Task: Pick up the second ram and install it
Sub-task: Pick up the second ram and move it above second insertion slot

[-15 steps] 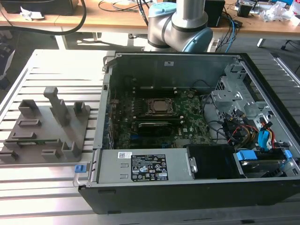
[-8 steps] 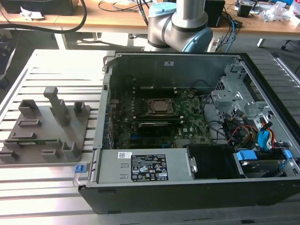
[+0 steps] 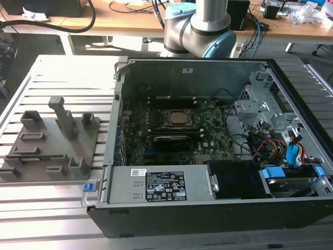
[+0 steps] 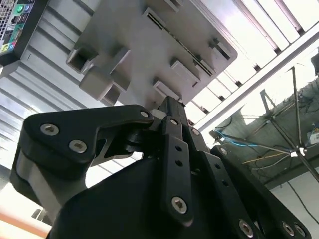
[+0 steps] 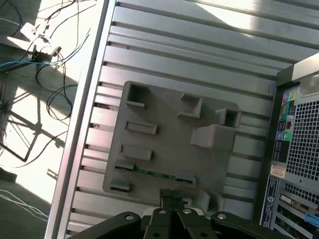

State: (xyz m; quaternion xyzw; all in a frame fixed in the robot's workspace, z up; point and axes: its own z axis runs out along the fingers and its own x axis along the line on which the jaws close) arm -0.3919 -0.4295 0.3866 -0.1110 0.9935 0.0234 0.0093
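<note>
The second ram (image 5: 154,173) is a thin green stick lying in a slot along one edge of the grey holder tray (image 5: 169,134). In the exterior view the ram (image 3: 39,158) sits near the tray's (image 3: 52,140) front edge, on the exterior view's left of the open computer case (image 3: 208,156). My gripper (image 5: 172,195) hangs well above the tray, over the edge where the ram lies and apart from it. Its black fingers (image 4: 169,107) are pressed together in both wrist views, shut on nothing.
The tray carries several raised grey blocks (image 3: 65,117) and rests on a slatted aluminium table (image 3: 41,203). Inside the case, the motherboard holds a square CPU socket (image 3: 177,119) and a black oblong module (image 3: 171,139). Cables and drive bays (image 3: 281,151) fill its right side. The arm's base (image 3: 200,26) stands behind the case.
</note>
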